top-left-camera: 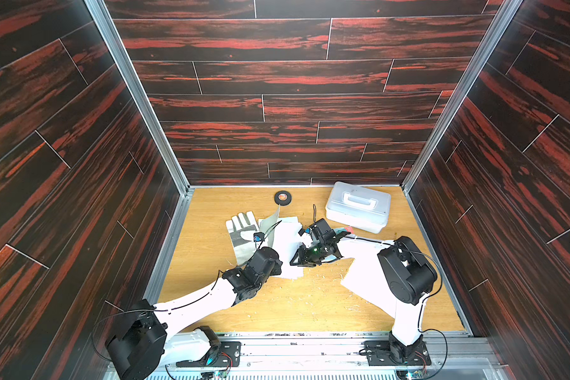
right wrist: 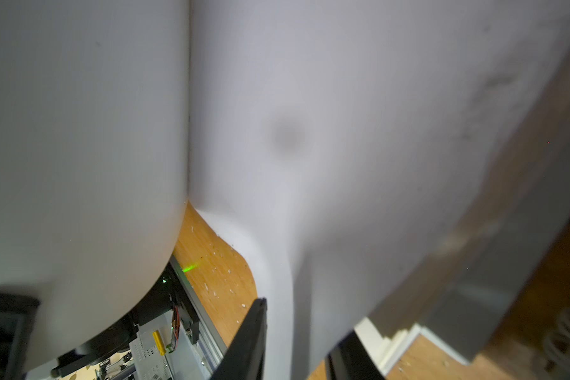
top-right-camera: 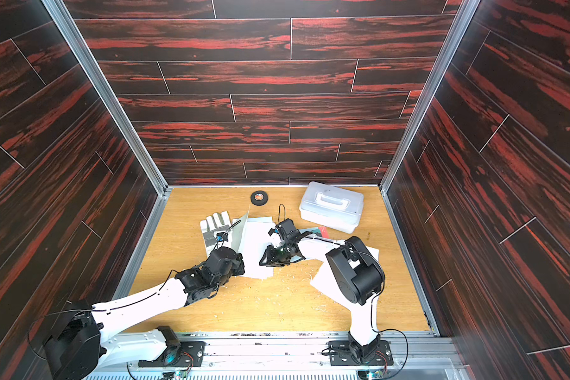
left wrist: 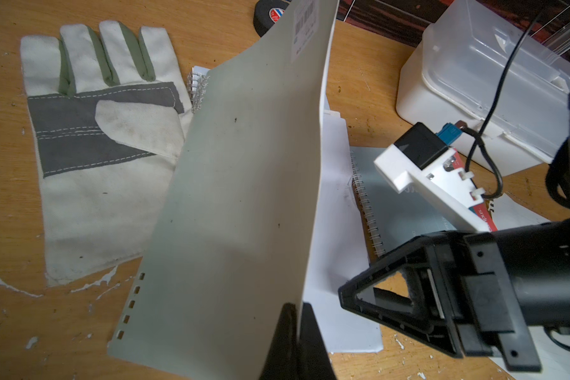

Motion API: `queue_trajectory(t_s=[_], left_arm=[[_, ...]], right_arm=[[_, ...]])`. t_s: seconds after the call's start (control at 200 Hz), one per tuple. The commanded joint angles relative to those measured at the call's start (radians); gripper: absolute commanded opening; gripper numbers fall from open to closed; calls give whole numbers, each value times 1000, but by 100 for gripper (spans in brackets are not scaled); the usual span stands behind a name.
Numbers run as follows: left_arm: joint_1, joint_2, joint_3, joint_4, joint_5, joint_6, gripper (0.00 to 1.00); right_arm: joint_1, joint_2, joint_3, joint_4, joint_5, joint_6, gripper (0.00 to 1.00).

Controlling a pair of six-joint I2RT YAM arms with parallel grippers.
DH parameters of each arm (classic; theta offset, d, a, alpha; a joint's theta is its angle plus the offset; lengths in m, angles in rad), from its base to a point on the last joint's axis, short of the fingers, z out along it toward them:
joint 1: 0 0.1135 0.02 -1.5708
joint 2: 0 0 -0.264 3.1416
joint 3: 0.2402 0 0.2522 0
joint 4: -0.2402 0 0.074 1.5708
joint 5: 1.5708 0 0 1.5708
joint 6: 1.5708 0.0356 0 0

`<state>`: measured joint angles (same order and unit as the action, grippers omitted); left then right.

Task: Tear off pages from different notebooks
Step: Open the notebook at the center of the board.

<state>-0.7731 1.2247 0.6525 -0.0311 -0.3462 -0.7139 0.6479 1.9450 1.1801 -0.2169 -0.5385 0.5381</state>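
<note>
At the middle of the table point(top-left-camera: 277, 306), the left fingers point(left wrist: 313, 348) are pinching the lower edge of a pale grey-green cover sheet point(left wrist: 244, 181) and holding it upright, its punched holes free of any spiral. A white page point(right wrist: 343, 131) is running between the narrowly parted right fingers point(right wrist: 247, 342); whether they are clamping it I cannot tell. To tear cleanly, the right arm is probably needing a firm clamp and a steady pull away from the spiral of the grey notebook point(left wrist: 399, 204), which is lying just beside those fingers.
</note>
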Motion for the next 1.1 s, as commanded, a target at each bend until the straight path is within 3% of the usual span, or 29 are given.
queue_trajectory(t_s=[0.0, 0.115, 0.296, 0.496, 0.546, 0.672, 0.757, 0.837, 0.987, 1.093], left_arm=[[6, 4, 16, -21, 15, 2, 0], [6, 1, 15, -21, 13, 2, 0], [6, -15, 15, -21, 23, 31, 0], [6, -87, 44, -83, 81, 97, 0], [6, -112, 59, -106, 105, 118, 13], [8, -162, 105, -160, 181, 172, 56], [7, -181, 120, -167, 240, 192, 73], [8, -175, 125, -171, 287, 192, 79], [8, -153, 105, -162, 314, 196, 81], [8, -161, 89, -176, 284, 208, 84]], right_arm=[[9, 38, 27, -18, -36, -7, 32], [9, 48, 25, -35, -15, -13, 31], [10, 11, 21, -27, 35, -25, 3], [25, -73, 66, -15, 26, -56, 0], [30, -77, 88, -16, -10, -58, 0], [40, -68, 130, -14, -95, -37, 0], [48, -56, 153, -9, -128, -22, 0], [57, -43, 172, -3, -159, -12, 0], [71, -21, 211, -2, -194, 4, 0], [71, -11, 233, -5, -206, 20, 0]])
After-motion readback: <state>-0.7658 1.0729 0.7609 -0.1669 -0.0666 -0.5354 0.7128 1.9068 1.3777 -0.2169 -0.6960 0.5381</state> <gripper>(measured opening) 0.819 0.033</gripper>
